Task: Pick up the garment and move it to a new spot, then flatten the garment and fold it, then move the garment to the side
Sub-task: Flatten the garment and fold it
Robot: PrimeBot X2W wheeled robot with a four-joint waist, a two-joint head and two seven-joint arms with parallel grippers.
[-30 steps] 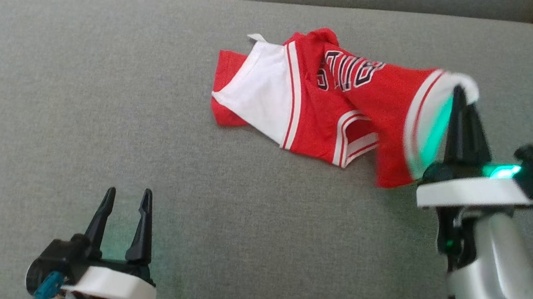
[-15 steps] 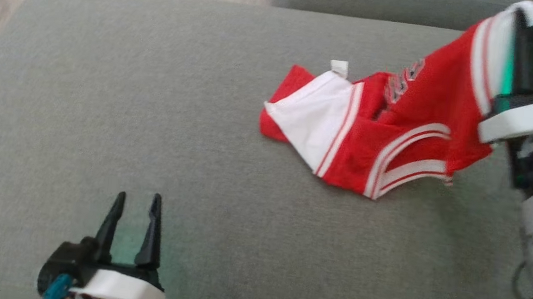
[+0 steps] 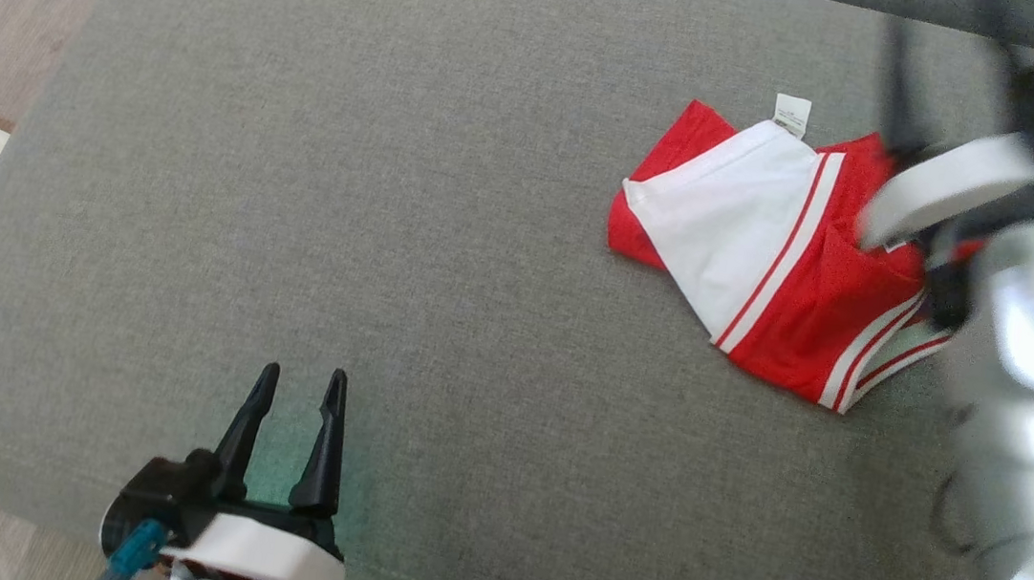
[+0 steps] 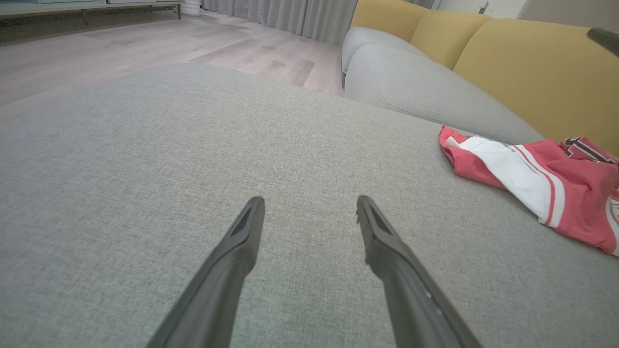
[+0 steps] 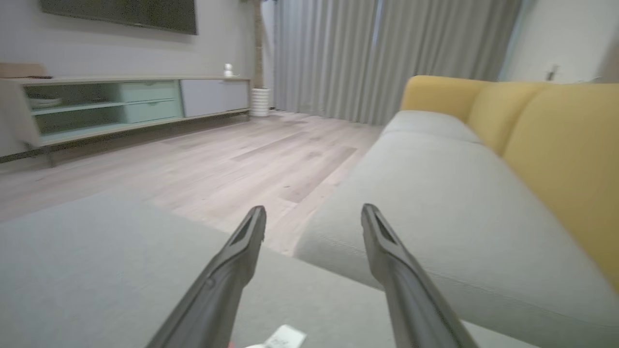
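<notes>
Home living rm: yellow-backed sofa (image 5: 556, 145), TV unit (image 5: 121, 104), curtains (image 5: 377, 53), wood floor (image 5: 217, 159).

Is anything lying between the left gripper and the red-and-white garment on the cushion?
Nothing visible stands in the way. Bare grey cushion lies between the left gripper, open near the front edge, and the garment, which lies crumpled toward the far right of the cushion.

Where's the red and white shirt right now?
In the head view the shirt lies crumpled on the right side of the grey cushion, by the right gripper.
</notes>
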